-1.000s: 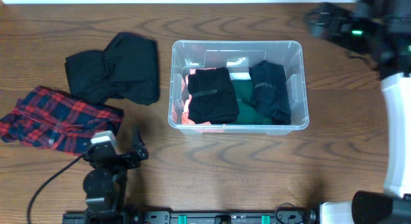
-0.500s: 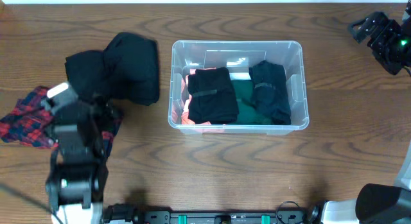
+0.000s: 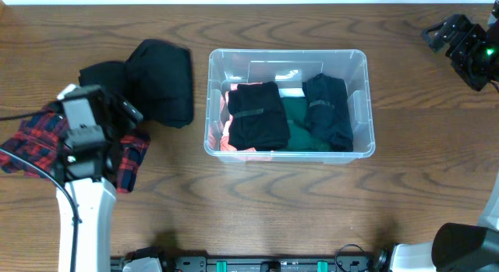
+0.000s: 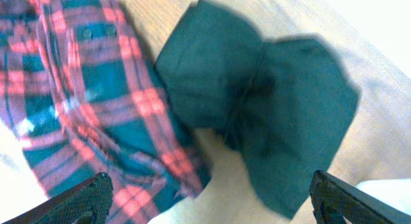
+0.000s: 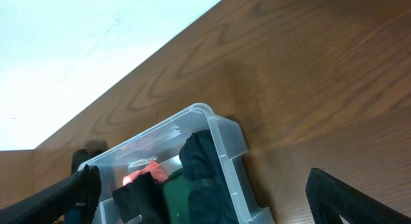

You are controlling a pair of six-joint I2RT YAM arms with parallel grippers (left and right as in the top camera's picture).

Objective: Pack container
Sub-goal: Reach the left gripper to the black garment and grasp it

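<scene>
Several folded garments (image 3: 257,116) in container (image 3: 286,53), left fingers (image 4: 87,197), right fingers (image 5: 72,190) both spread wide

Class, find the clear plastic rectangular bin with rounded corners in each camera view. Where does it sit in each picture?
Overhead: the clear plastic rectangular bin sits in the middle, slightly right of centre.
Left wrist: bottom right corner, mostly cut off.
Right wrist: bottom edge, left of centre, partly cut off.
Shared landmark: the brown wooden table.
</scene>
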